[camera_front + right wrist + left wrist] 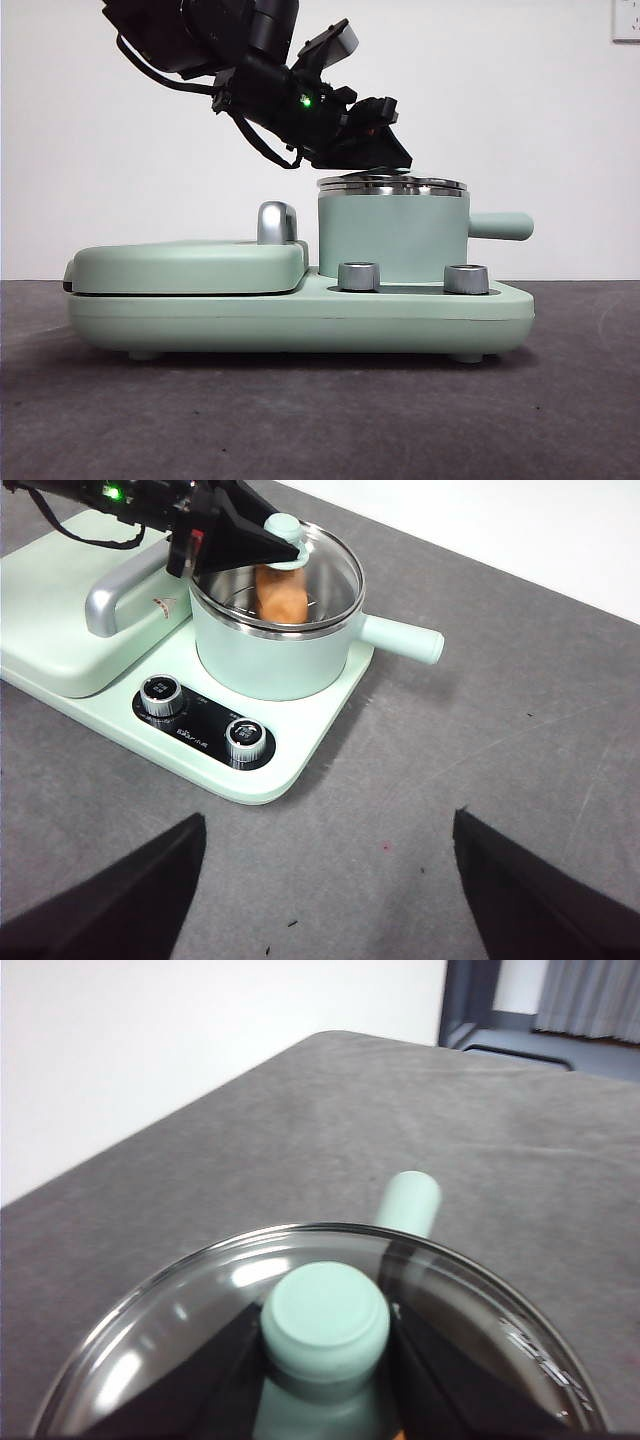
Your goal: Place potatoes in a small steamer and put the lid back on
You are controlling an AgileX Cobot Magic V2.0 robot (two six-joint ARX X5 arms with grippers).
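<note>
Right wrist view shows the left gripper (283, 540) clamped on the knob of the lid (335, 575), which is held just above the small steamer (270, 655). Under that gripper, inside the steamer, stands the potato (281, 595). Well apart, the right gripper (330, 900) hangs with jaws spread.

The orange-brown potato (283, 594) stands inside the small steamer (393, 236), a mint-green round pot with a steel rim; its short side handle (500, 225) sticks out. The lid (300, 572), flat glass with a shiny steel rim and a mint-green knob (326, 1316), is held just above the steamer's rim and looks slightly tilted.
</note>
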